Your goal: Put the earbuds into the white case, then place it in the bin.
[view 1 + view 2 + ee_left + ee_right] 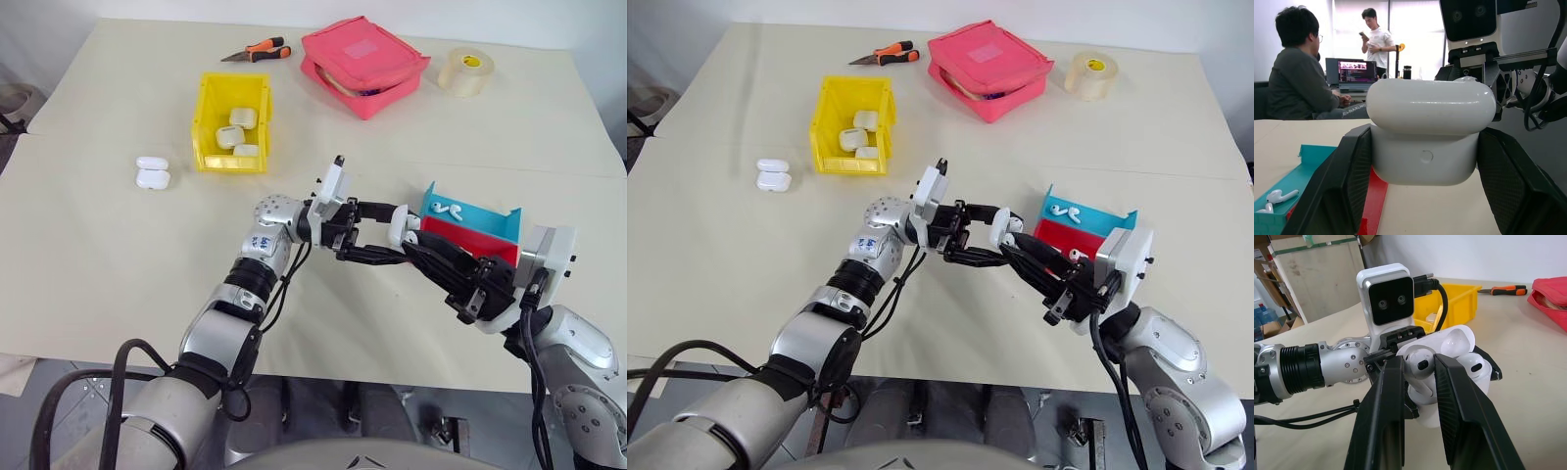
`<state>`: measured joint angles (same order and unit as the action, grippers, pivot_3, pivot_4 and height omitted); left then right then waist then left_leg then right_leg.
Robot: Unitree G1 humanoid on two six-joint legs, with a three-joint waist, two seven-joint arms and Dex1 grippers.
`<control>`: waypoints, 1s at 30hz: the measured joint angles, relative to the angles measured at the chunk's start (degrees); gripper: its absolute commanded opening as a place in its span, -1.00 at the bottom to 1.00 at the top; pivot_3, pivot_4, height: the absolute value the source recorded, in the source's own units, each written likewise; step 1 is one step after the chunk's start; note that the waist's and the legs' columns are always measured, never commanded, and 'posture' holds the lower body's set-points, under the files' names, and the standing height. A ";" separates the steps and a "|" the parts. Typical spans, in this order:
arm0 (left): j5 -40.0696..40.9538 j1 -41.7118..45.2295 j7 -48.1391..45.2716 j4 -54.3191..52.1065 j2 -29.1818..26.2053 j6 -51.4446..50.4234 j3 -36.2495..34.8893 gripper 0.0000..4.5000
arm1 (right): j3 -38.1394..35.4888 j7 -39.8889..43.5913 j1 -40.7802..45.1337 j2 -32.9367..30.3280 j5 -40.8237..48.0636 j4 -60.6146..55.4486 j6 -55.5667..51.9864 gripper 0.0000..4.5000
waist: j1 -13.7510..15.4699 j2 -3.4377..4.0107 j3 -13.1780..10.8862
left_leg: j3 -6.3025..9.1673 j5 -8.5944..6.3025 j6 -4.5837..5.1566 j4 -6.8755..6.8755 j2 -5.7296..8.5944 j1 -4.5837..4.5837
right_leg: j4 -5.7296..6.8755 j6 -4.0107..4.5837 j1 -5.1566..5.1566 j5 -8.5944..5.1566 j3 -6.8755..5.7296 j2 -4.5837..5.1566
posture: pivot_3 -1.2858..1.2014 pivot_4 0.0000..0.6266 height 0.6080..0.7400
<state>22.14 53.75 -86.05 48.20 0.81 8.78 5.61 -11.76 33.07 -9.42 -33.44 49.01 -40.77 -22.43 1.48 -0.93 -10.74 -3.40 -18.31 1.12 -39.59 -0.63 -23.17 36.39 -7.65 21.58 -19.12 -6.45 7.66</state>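
Above the near part of the cream-covered table (pixel 98 274) the two arms meet. The left claw (pixel 1425 161) is clamped on the body of a small glossy white rounded earbud case (pixel 1425 147), its black fingers (pixel 1344 181) pressing the case's two sides, the hinged lid raised. The right claw (pixel 1420 382) pinches a tiny glossy white earbud with a short stem (pixel 1420 367) between its two black fingers (pixel 1388 401), holding it right at the case's open cavity, where a second earbud (pixel 1474 367) already sits — whether the held one touches its socket cannot be told. Just beyond the right arm lie a red plastic tray (pixel 480 240) and, against its far side, a teal plastic tray (pixel 480 217) with two loose white earbuds (pixel 446 209) in it. Further out on the left, one open white case lies on the table, near a small bright yellow plastic bin (pixel 208 117) with three more white cases (pixel 235 132) inside. At the far edge lie orange-and-black-handled pliers (pixel 260 52), a pink zip fabric pouch (pixel 362 64) and a roll of clear tape (pixel 465 70). In the left wrist view, a seated person (pixel 1300 73) faces a laptop (pixel 1354 73), and another person (pixel 1376 41) stands behind.
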 measured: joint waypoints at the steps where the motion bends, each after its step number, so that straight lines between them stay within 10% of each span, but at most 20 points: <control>1: 0.00 0.00 0.00 0.00 0.01 0.01 0.00 0.24 | -0.01 0.01 0.05 -0.15 0.01 0.00 0.00 -0.77 | 0.00 0.00 0.00 | 0.00 0.00 0.00 0.00 0.00 0.00 | 0.00 0.00 0.00 0.00 0.00 0.00 | 0.03 -0.52 1.00; 30: 0.14 0.20 -0.01 0.07 -1.40 1.88 1.50 0.24 | -0.37 8.16 10.85 -12.36 3.79 5.86 -7.64 -0.77 | 0.09 0.00 0.00 | 0.04 -0.02 0.04 -0.08 -0.01 -0.01 | 0.01 -0.01 -0.04 0.01 -0.04 0.01 | 0.03 -0.52 1.00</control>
<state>22.27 53.95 -86.06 48.26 -0.59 10.66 7.11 -12.13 41.24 1.43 -45.80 52.80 -34.91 -30.07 1.57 -0.93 -10.74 -3.36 -18.33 1.16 -39.67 -0.64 -23.17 36.40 -7.66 21.53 -19.11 -6.49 7.67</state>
